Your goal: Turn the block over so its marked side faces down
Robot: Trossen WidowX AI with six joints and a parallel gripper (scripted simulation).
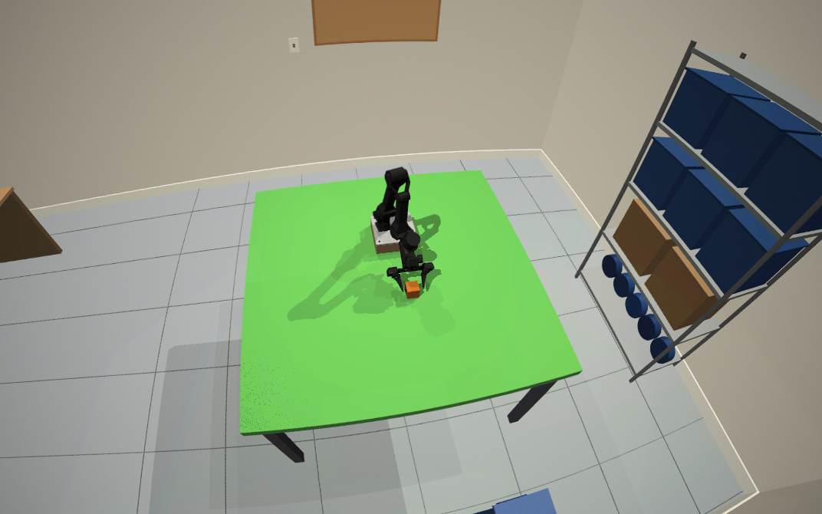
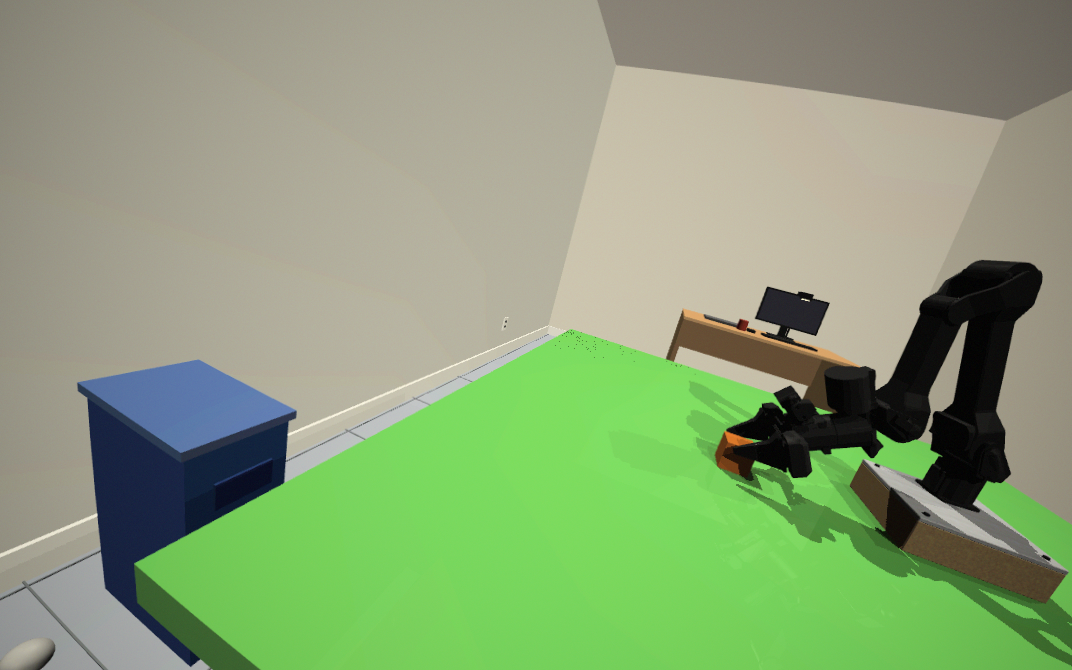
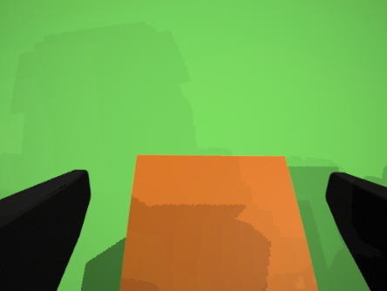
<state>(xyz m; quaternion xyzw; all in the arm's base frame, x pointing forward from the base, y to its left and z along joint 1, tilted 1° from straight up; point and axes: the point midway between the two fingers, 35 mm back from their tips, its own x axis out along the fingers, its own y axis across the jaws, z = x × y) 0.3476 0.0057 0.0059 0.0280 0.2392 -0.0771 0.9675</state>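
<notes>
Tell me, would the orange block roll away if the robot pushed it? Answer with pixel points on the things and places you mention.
Probably not: the orange block [image 1: 412, 290] [image 2: 734, 453] [image 3: 218, 222] has flat sides and straight edges, so it would more likely slide or tip. It also looks stiff, since its faces show no sag or dent. I can't tell how heavy it is.

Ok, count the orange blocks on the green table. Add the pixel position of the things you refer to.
1: the orange block [image 1: 412, 289] [image 2: 734, 454] [image 3: 213, 222], between the open claw's [image 1: 413, 289] [image 2: 735, 444] [image 3: 208, 183] fingers. The arm could hide another.
</notes>
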